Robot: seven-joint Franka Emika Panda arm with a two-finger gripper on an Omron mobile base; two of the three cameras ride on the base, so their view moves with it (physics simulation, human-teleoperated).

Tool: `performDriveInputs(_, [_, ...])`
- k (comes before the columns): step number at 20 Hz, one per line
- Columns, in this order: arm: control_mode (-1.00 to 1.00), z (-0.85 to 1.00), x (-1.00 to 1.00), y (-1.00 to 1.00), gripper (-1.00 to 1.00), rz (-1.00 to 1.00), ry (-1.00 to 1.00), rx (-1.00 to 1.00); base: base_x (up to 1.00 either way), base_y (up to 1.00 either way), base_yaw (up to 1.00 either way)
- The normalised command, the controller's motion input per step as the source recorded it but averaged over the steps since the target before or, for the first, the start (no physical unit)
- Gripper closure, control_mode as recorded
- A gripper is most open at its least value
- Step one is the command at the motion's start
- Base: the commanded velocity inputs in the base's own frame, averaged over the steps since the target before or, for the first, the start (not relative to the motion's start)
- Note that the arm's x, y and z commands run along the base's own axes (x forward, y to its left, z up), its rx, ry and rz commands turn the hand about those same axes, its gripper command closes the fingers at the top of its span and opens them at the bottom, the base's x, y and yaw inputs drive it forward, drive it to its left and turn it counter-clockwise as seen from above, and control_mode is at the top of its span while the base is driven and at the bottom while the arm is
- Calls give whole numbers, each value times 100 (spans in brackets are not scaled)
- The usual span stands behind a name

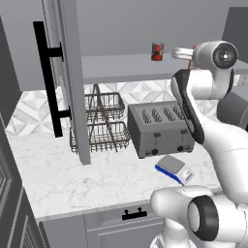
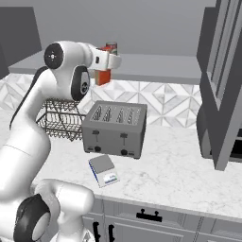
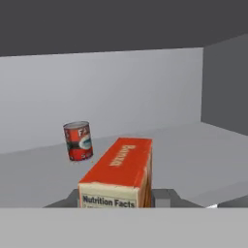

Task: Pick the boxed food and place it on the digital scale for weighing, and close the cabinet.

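Two dark fingers of gripper clamp small orange-red rectangular carton from both sides, jaws nearly closed on it. Carton up at grey cabinet shelf level. Short red cylindrical can just beyond gripper. Blue-based digital scale far below gripper on marble bench, before grey four-slot toaster.

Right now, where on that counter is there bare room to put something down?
Bare marble lies left of the digital scale, in front of the wire rack, and right of the toaster toward the open cabinet door. It is crowded along the back wall, rack beside toaster.
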Motion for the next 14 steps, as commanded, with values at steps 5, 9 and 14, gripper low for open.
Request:
performDriveInputs(5, [-100,-34,-100,-17,100,31,0,-7,0,0,0])
performDriveInputs(9, [-100,-44,-100,-37,100,53,-1,-5,0,0,0])
performDriveInputs(14, [-100,-67,-79,-16,100,60,0,0,0,0,0])
